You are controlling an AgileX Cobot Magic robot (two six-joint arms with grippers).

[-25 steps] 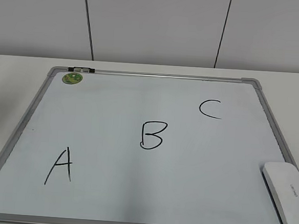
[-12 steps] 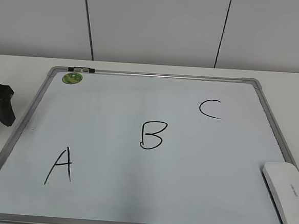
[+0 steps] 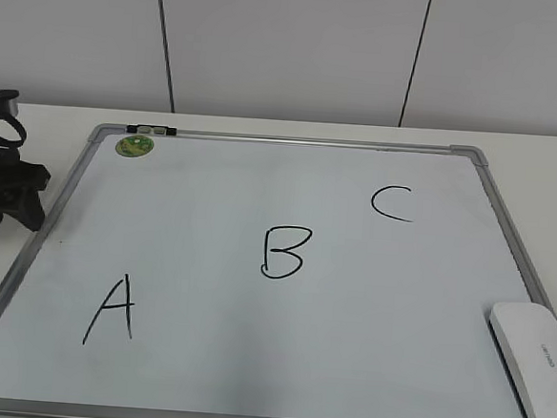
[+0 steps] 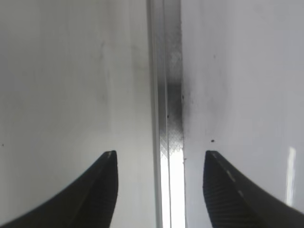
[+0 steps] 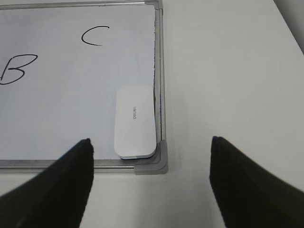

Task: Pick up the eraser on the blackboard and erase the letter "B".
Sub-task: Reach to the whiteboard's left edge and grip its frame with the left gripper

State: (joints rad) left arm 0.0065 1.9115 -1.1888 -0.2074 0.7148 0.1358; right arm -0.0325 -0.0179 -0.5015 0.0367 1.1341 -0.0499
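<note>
The blackboard [image 3: 291, 172] is a white dry-erase board with a silver frame, flat on the table. The black letter "B" [image 3: 284, 252] is near its middle, also in the right wrist view [image 5: 16, 69]. The white eraser [image 3: 533, 366] lies at the board's near right corner, seen in the right wrist view [image 5: 136, 121]. My left gripper [image 3: 7, 195] is open over the board's left frame [image 4: 171, 95], empty [image 4: 159, 159]. My right gripper [image 5: 151, 147] is open and empty, above the table in front of the eraser; it is out of the exterior view.
A black "A" [image 3: 112, 309] is at the near left and a black "C" [image 3: 392, 202] at the far right of the board. A round green magnet [image 3: 135, 145] sits at the far left corner. A white wall stands behind the table.
My left arm has come into the exterior view from the left edge and moved right and down toward the board's left frame. The eraser and letters have not moved.
</note>
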